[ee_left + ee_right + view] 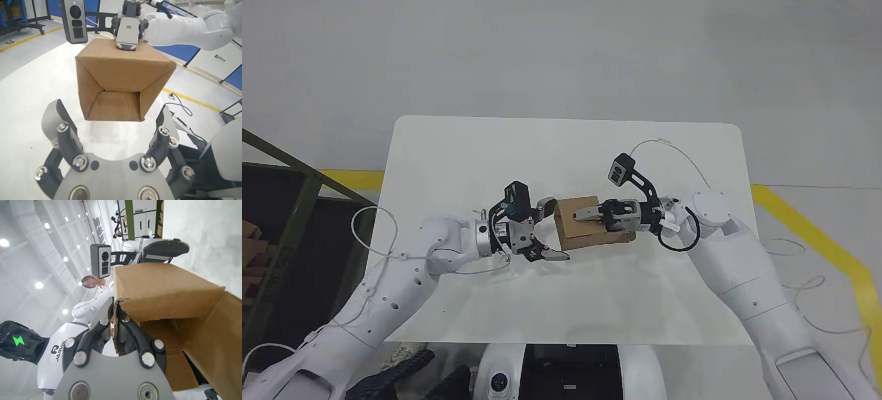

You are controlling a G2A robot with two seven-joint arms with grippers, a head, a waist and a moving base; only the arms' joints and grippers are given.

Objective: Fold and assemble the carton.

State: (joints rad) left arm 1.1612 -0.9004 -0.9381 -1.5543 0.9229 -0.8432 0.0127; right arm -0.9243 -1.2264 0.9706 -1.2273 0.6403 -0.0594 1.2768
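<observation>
The white table (442, 160) is serving as the work surface, and the job is happening over its middle. There the brown carton (122, 73) is hanging on its side, apparently lifted clear of the tabletop, since a shadow is falling beneath it. It is already squared up into a tube, with its open mouth facing the right arm and its other end looking partly folded in. That orientation is probably deliberate, because it is offering the unfinished end to the free hand.

The right gripper (117, 321) is doing the holding. Its fingers are closing tightly on a single cardboard wall at the open end, pinching the panel's edge between them so the carton is staying steady and square.

The left gripper (111, 107) is hovering just in front of the partly folded end, not touching the cardboard. Its fingers (56, 113) are spreading wide with nothing between them, likely getting ready to press the flaps of that end inward.
</observation>
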